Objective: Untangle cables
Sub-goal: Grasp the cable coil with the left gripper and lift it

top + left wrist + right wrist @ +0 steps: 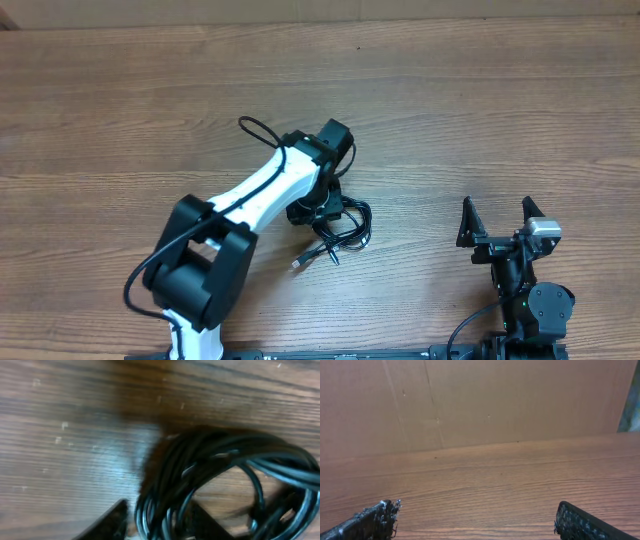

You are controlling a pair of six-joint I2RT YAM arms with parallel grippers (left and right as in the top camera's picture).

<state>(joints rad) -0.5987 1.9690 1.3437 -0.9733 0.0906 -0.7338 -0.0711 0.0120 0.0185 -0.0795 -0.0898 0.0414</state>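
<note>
Overhead view of a wooden table [120, 110] with two robot arms reaching in from the near edge. The cables [345, 228] lie as one dark, looped tangle about midway along the table, somewhat closer to the near edge than the far one. Two plugs poke out of the tangle toward the near edge.

The white left arm [260, 190] is down over the tangle. In its wrist view the left fingers [111, 521] stand partly closed on either side of several strands at the rim of the coil; whether they actually pinch the strands cannot be told. The right arm [535, 300] sits by the near right corner, well apart from the cables, and the right fingers [372, 520] are spread wide with nothing between them.

The untangling looks barely begun: no cable lies separate yet.

Count: one bundle, with the number of cables in it not countable here; two visible plugs; two arms.
</note>
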